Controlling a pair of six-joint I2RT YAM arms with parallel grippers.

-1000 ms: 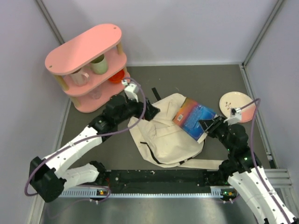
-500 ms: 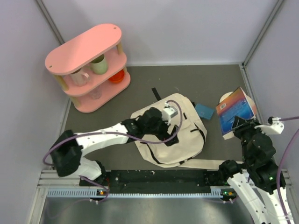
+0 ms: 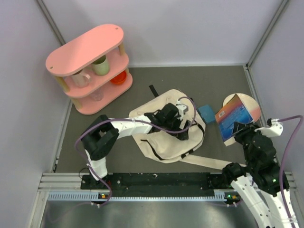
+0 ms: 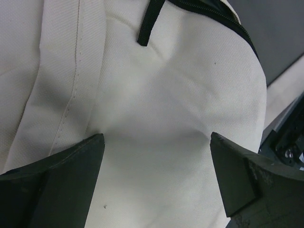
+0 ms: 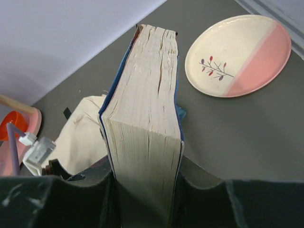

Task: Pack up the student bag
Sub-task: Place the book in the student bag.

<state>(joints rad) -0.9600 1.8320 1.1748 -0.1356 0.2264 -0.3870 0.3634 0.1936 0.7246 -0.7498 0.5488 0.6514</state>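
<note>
The student bag (image 3: 161,137), a cream canvas backpack with black trim, lies flat in the middle of the table. My left gripper (image 3: 184,129) is low over its right part. In the left wrist view the left gripper (image 4: 156,137) is open, its fingers (image 4: 57,175) spread on either side of a hump of cream canvas (image 4: 156,85), with nothing between them. My right gripper (image 3: 239,130) is shut on a thick book with a blue and orange cover (image 3: 232,116) and holds it upright off the table, right of the bag. The right wrist view shows the book's page edges (image 5: 147,104) clamped between the jaws.
A cream and pink plate (image 3: 251,105) lies at the right, partly behind the book; it also shows in the right wrist view (image 5: 237,54). A small blue object (image 3: 207,113) lies between bag and book. A pink shelf unit (image 3: 90,66) with cups stands at the back left.
The right gripper has carried the book off the bag to the right and raised it by the plate. The left arm has swung from the shelf side onto the bag.
</note>
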